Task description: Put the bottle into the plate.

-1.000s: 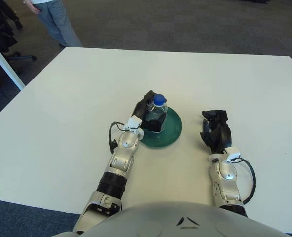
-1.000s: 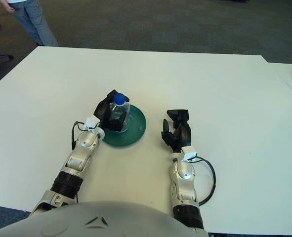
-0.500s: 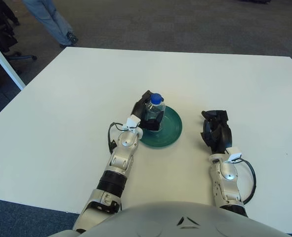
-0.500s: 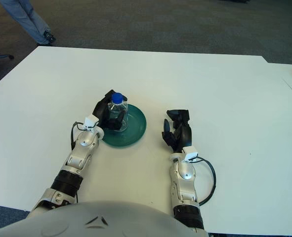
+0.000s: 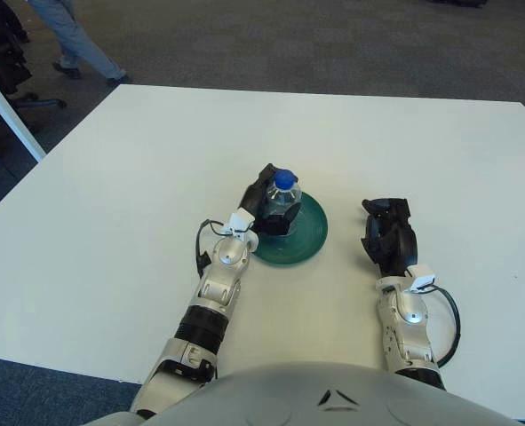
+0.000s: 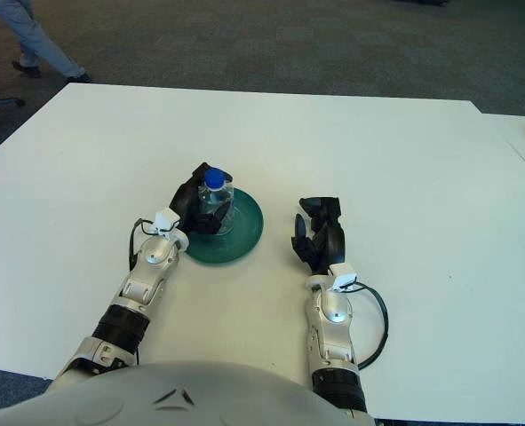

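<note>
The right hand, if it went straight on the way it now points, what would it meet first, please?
Probably nothing: the right hand points away from the robot, up the bare white table, with the green plate off to its left. The way looks free to the far edge.

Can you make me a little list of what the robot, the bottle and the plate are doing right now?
bottle: clear, blue cap, upright over the plate's left part
plate: green, round, on the white table
left hand: wrapped around the bottle from the left
right hand: to the right of the plate, holding nothing
task: bottle at the plate, not let go yet
</note>
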